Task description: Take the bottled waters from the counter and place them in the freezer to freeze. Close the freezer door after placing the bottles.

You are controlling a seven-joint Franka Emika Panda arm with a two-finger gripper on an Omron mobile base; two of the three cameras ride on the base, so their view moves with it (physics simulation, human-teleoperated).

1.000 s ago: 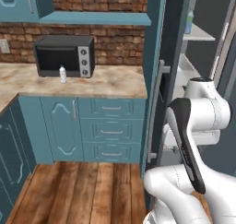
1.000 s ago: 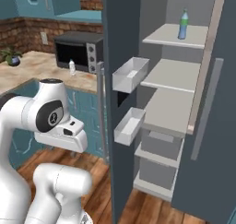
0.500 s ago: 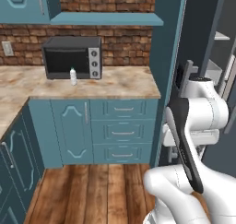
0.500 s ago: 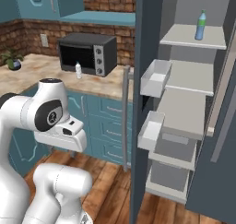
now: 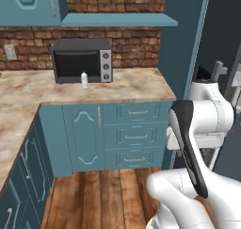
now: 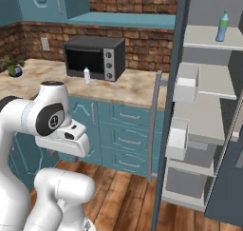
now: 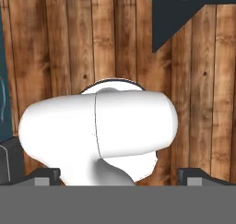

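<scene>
Clear-whitish bottle [image 5: 84, 80] stands upright on the beige marbled counter [image 5: 136, 84], left of centre in my left base view. Blue bottle [image 6: 221, 27], green-capped, upright on the freezer's [image 6: 209, 37] top shelf, upper right. Freezer door [image 6: 167, 111] stands open.

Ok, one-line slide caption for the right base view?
Freezer door open, blue bottle on the top shelf, clear bottle on the counter by the toaster oven.

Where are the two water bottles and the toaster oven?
Clear bottle [image 5: 84, 80], left base view, its body.
Blue bottle [image 6: 221, 27], right base view, its body, on freezer shelf.
Toaster oven [image 5: 77, 66], left base view, door glass.
</scene>
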